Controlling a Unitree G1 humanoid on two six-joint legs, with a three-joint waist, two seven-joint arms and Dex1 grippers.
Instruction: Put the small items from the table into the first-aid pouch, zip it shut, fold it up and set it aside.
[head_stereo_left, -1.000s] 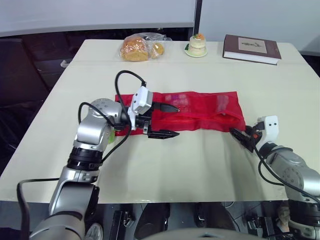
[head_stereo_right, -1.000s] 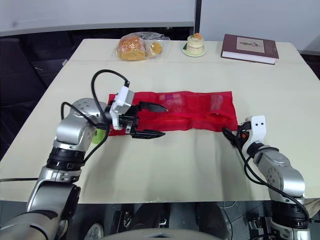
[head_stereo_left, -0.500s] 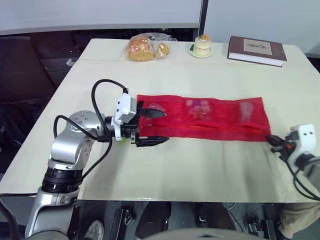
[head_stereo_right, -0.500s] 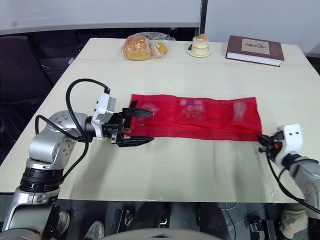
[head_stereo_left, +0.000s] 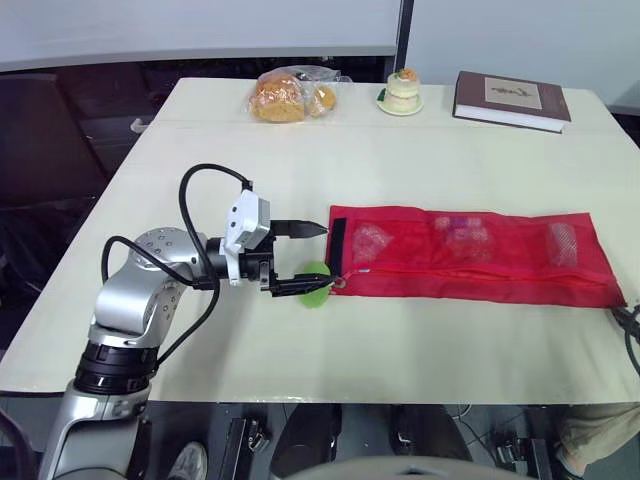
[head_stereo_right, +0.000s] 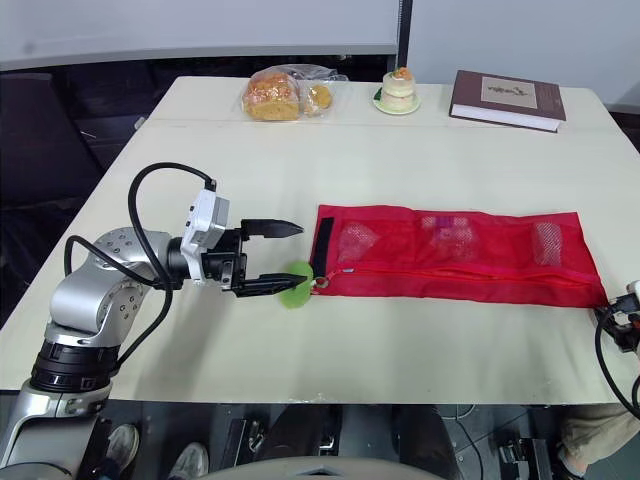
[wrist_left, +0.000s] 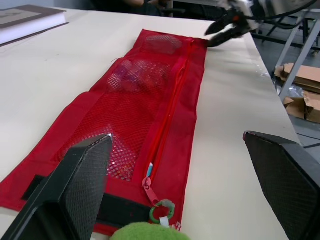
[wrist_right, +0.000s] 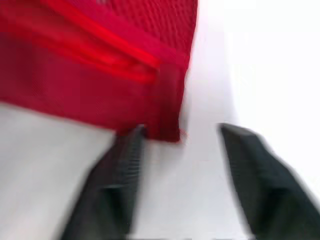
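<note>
i've got the red mesh first-aid pouch (head_stereo_left: 470, 255) lying flat and unfolded across the middle of the counter (head_stereo_left: 420, 340), running from frame centre out to the right edge. behind the mesh i can make out three pale small items (head_stereo_left: 462, 228) in its pockets, too blurred to name. the zip pull (wrist_left: 150, 186) sits at the pouch's left-of-frame end with a small green ring (wrist_left: 161, 210) on it, and a fuzzy green ball (head_stereo_left: 315, 285) lies on the counter just beside that corner.

my left end effector (head_stereo_left: 305, 258) is at centre left, pointing at that end of the pouch with its fingers wide apart and nothing between them. the nearer finger tip is at the green ball (touching or just over it, i can't tell).

my right end effector (wrist_right: 187, 190) is at the lower right edge of the head view, spread open and empty, with the pouch's corner just ahead of its fingers.

along the top of the frame sit a bag of bread (head_stereo_left: 285, 95), a small cake (head_stereo_left: 403, 90) and a book (head_stereo_left: 510, 98), well apart from the pouch.
</note>
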